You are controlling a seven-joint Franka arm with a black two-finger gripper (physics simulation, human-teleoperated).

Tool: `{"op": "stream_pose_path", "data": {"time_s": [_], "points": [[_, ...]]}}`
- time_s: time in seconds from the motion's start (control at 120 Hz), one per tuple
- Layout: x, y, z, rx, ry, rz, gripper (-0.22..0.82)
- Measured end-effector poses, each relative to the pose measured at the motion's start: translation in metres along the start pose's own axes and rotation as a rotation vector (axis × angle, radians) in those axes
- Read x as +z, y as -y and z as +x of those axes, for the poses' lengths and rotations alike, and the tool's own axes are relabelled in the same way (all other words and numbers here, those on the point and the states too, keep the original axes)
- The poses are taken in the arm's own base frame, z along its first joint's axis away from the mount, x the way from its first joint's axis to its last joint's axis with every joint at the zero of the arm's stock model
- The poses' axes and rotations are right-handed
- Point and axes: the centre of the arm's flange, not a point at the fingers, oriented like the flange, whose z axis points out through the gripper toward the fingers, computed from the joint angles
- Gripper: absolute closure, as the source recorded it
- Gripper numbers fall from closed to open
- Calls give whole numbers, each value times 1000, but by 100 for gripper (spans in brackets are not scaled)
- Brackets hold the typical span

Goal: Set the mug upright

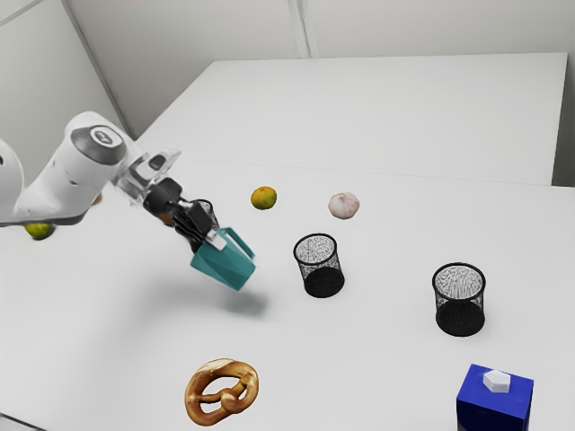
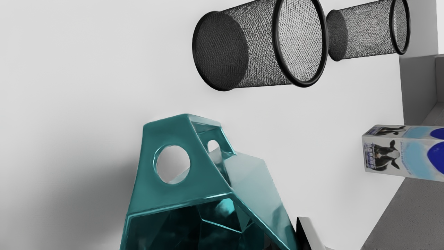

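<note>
My gripper [image 1: 214, 241] is clamped on the teal mug [image 1: 225, 263] above a white table [image 1: 359, 359], one finger [image 2: 312, 232] against the outside of the mug's wall. The mug hangs tilted, clear of the tabletop, its shadow [image 1: 241, 303] on the surface below; it is not upright. In the wrist view its open mouth faces my hand, and its handle [image 2: 173, 132], pierced by a round hole, extends away from my grip toward a mesh cup.

On the exterior view's clock face, centered on the mug with twelve at the top, an upright black mesh cup [image 1: 319, 269] sits near at three o'clock, and a second mesh cup [image 1: 459, 301] stands well beyond it in the same direction. A third mesh cup [image 1: 207, 214], partly hidden behind my gripper, is between eleven and twelve. A tangerine [image 1: 263, 197] lies at one o'clock, a garlic bulb [image 1: 343, 206] at two. A pretzel [image 1: 243, 391] rests at six, and a blue-topped carton [image 1: 496, 400], a cow pictured on its side, stands at four. A yellow-green fruit [image 1: 39, 232] lies at nine, partly hidden by my arm [image 1: 76, 180].
</note>
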Motion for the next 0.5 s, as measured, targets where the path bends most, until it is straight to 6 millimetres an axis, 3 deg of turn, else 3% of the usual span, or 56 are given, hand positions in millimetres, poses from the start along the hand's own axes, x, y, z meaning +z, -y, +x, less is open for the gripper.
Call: {"op": "stream_pose_path", "data": {"time_s": [0.1, 0.325, 0.5], "points": [[-2, -8, 7, 23, 83, 152, 78], [27, -50, 31, 102, 213, 455, 78], [29, -47, 40, 84, 203, 613, 78]]}}
